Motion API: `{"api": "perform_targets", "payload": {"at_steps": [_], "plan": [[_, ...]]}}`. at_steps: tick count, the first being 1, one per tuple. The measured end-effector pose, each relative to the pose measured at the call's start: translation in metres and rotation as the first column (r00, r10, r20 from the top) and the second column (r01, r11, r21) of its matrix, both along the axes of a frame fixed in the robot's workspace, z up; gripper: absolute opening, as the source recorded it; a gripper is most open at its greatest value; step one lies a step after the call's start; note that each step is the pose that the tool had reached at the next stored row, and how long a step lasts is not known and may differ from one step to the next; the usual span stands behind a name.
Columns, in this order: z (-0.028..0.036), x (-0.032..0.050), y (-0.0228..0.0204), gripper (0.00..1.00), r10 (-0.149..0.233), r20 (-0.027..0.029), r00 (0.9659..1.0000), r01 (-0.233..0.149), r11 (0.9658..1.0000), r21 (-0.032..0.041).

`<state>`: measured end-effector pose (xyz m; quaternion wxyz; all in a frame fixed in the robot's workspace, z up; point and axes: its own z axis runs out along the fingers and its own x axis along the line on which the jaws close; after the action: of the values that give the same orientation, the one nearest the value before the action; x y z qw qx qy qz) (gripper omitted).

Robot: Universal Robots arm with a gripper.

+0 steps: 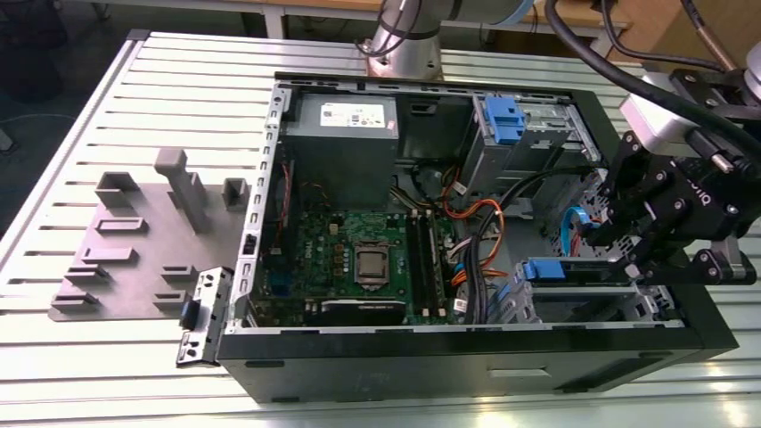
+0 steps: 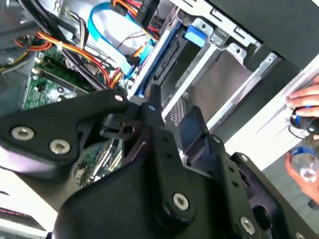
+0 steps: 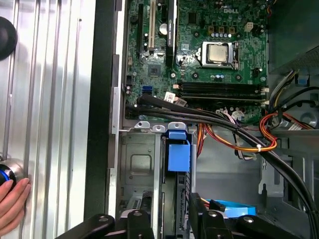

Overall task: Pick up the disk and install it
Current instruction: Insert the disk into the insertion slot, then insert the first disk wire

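While my gripper [image 3: 170, 217] sits astride its near end, whether clamped or loose I cannot tell. Item: the disk [image 3: 178, 153], on edge in the drive cage [image 3: 137, 167], blue tab showing. Likely rigid, dense and shock-sensitive; best held by the carrier's long side rails. Beyond: cable bundle [image 3: 234, 137], then motherboard [image 3: 199, 30].

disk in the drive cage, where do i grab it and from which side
Pinch the disk across its thin upturned edge, behind the blue end tab, probably coming down through the open case: it stands on edge in the cage slot, faces walled in.
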<state>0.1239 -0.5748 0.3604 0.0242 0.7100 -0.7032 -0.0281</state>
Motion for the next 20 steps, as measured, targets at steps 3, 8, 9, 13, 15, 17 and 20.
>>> {"api": "perform_targets", "payload": {"at_steps": [3,8,9,13,15,17,20], "plan": [[-0.0002,-0.0002,0.0000,0.42,0.000,0.0037,1.0000,0.000,1.0000,0.0011],[-0.0021,-0.0023,0.0000,0.42,0.005,0.0336,0.9994,-0.005,1.0000,0.0039],[-0.0022,-0.0026,0.0000,0.42,0.005,0.0367,0.9993,-0.005,1.0000,0.0040],[-0.0023,-0.0037,0.0016,0.42,0.005,0.0392,0.9992,-0.005,1.0000,0.0037],[-0.0025,-0.0040,0.0020,0.42,0.005,0.0396,0.9992,-0.005,1.0000,0.0039],[-0.0024,-0.0053,0.0020,0.42,0.005,0.0396,0.9992,-0.005,1.0000,0.0038],[-0.0023,-0.0066,0.0020,0.42,0.005,0.0396,0.9992,-0.005,1.0000,0.0039]]}}
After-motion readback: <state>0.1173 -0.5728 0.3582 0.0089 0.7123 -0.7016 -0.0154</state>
